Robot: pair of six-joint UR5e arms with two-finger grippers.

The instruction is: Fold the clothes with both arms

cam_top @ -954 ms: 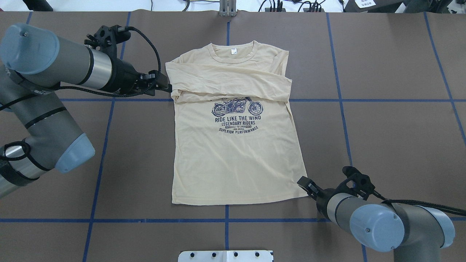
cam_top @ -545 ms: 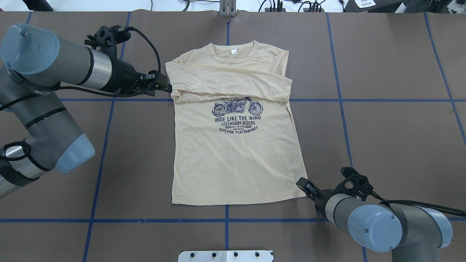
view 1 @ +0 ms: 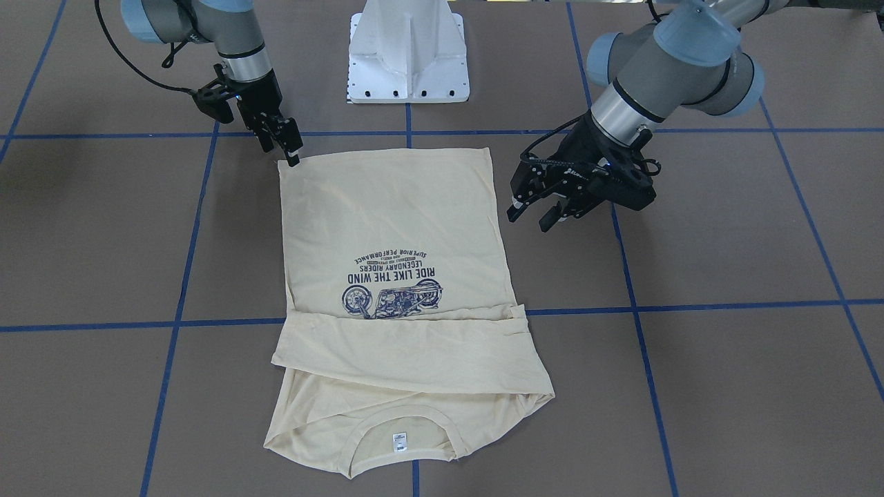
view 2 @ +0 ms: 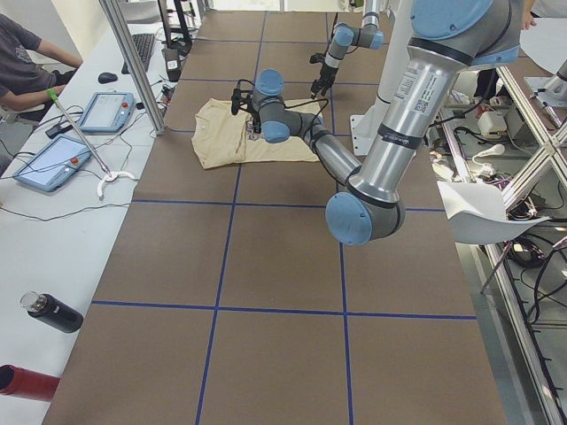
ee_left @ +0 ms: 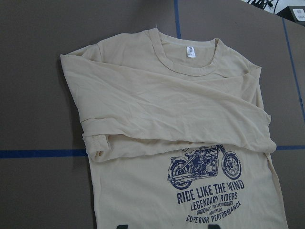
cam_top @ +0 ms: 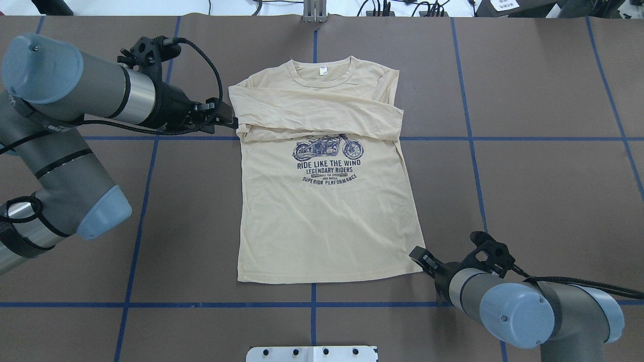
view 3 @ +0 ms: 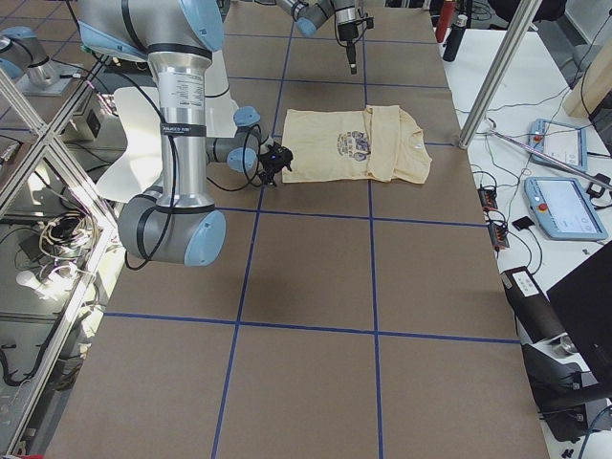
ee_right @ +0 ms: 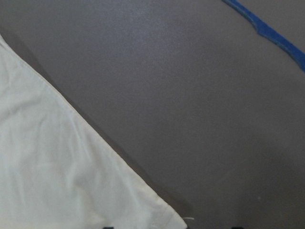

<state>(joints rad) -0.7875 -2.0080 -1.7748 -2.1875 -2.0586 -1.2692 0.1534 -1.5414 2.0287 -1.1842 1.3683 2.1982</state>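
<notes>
T-shirt (cam_top: 327,221) is lying flat and face up in the middle of the brown table (cam_top: 528,176), collar at the far side from the robot, hem toward the white pedestal base (view 1: 407,52). Fabric is showing pale cream-yellow with light wrinkles across the lower body. Both long sleeves (cam_top: 322,113) are lying folded across the chest, one over the other, forming a band from side to side. That band is covering the top edge of the navy motorcycle graphic (cam_top: 328,147). Under the bike the print is reading "RIDE LIKE THE WIND", "LEGENDARY RIDERS", "SUPERIOR PERFORMANCE". A small white neck label (cam_top: 322,72) is showing inside the ribbed round collar. The hem is running nearly straight and is sitting just short of a blue tape line (cam_top: 211,304). A second tape line is passing under the shirt at chest level.

Left gripper (view 1: 528,217) is hovering above the table, off to the shirt's side on the robot's left, not touching the cloth. Its jaws are standing apart. The left wrist view is looking down on the collar, the crossed sleeves and the graphic.

Right gripper (view 1: 283,152) is sitting low at the hem corner on the robot's right. Its fingertip is reaching right at that corner. In the right wrist view the two tips are showing apart at the bottom edge, with the hem corner lying just ahead of them, so the jaws are apart and not clamping the cloth.
</notes>
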